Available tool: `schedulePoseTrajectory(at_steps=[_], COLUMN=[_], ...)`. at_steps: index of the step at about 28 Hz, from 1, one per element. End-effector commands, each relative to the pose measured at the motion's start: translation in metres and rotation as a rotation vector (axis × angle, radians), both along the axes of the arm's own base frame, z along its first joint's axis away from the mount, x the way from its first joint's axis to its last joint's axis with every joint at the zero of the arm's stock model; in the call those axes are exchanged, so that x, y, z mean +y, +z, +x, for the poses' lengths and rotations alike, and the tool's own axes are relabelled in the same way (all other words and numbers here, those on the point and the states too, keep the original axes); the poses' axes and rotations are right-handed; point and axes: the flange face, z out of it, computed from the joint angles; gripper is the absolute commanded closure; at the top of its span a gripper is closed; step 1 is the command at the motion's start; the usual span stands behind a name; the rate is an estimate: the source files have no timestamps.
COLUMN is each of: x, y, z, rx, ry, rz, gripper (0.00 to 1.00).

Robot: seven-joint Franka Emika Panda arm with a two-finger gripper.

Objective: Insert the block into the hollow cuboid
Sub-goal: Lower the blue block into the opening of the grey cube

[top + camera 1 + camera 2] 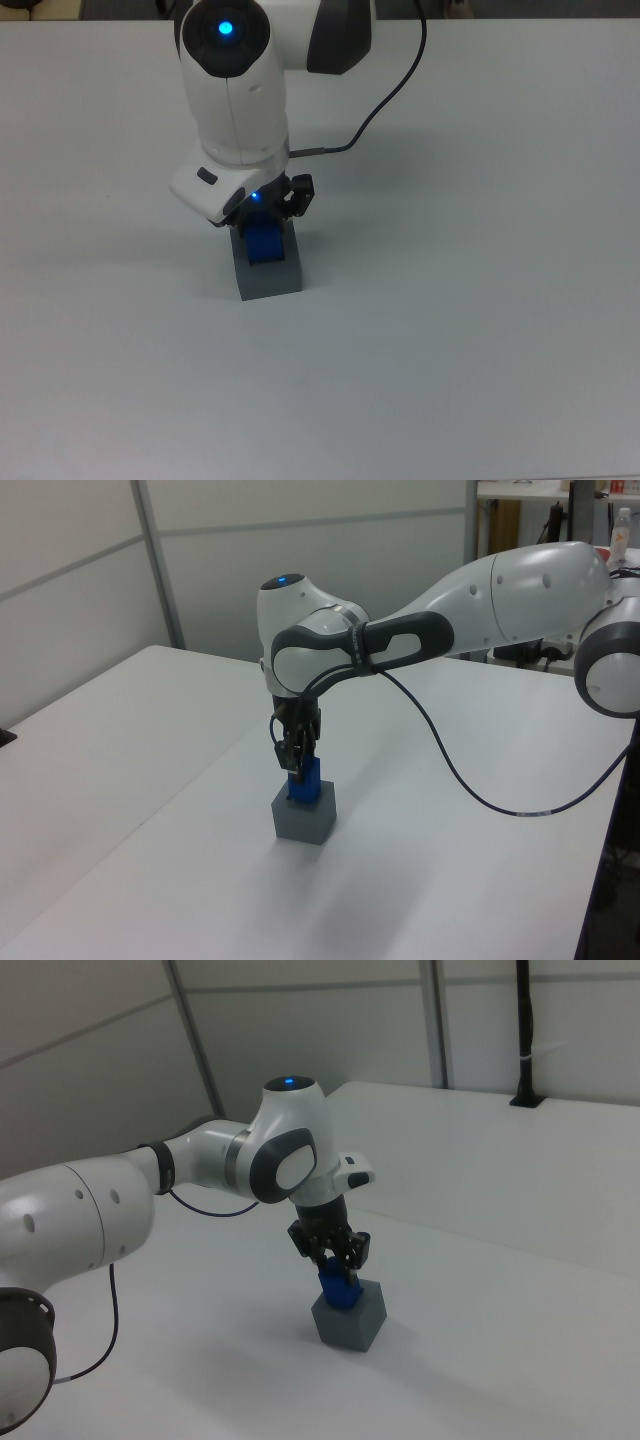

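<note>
**Inspector:** One item at a time. Where is the block?

**Operator:** From my remote station, I see the block held upright at the mouth of the top recess of the hollow cuboid. Its lower part is at the recess's rim; its upper part stands proud of the cuboid's top face. The left view and the right view show the same.

**Inspector:** And the cuboid itself?

**Operator:** The hollow cuboid rests flat on the white worktop, with nothing else near it on the surface. I take it as my landmark.

**Inspector:** Condition of the hand?

**Operator:** The hand is directly above the hollow cuboid, pointing straight down, with its fingers on either side of the block's upper part. In the right view the hand has its fingers close against the blue faces. I read it as clamped on the block, though I cannot confirm contact on both faces from any single view.

**Inspector:** The arm?

**Operator:** The arm rises above the cuboid and hides the cuboid's far edge in the top view. A blue light is lit on it. A black cable loops from the wrist, away from the cuboid toward the top view's upper right.
</note>
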Motion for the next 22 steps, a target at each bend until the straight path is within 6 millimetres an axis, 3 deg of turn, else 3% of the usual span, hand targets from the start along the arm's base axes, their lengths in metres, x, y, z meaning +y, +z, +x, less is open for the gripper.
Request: schedulePoseTrajectory(at_steps=[1,10,22], x=[-0.006,-0.005,0.009], y=[0.006,-0.009,-0.011], z=[-0.005,0.002,0.004], rx=[0.008,-0.004,-0.021], ry=[0.02,0.046,0.101], rz=[-0.009,-0.057,-0.055], gripper=[0.99,0.98,0.98])
